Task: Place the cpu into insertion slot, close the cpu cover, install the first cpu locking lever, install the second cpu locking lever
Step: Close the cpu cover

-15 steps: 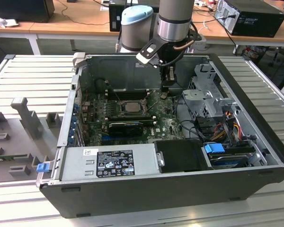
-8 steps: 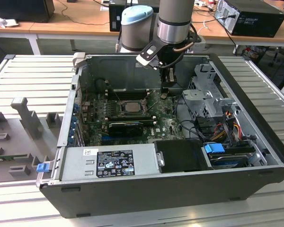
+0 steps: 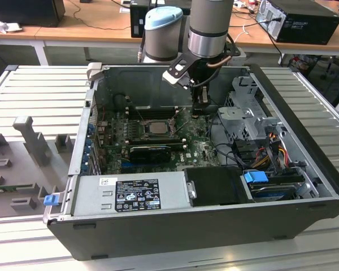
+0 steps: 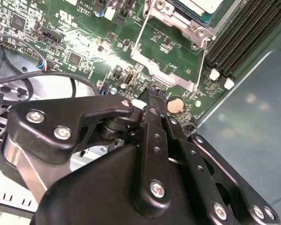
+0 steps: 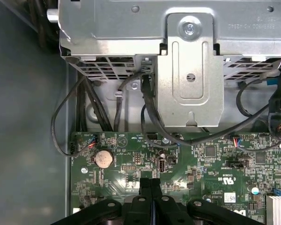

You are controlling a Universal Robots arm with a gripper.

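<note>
The black two-fingered pincer [image 5: 151, 183] is shown closed, fingers pressed together with nothing held, low over the green circuit board [image 5: 131, 164]. Farther off, toward the exterior view's left, the small square silvery cpu [image 3: 155, 127] is seated in the black-rimmed insertion slot [image 3: 141, 131], apparently framed by the thin grey metal cpu cover [image 4: 175, 18].

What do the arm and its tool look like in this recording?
The arm is built of silvery-grey cylinders with black bands and a pale blue joint cap. A thin brownish cable loops at its wrist. The tool is matt black, made of flat linkage bars pinned with silver screws and narrowing towards its tip.
</note>
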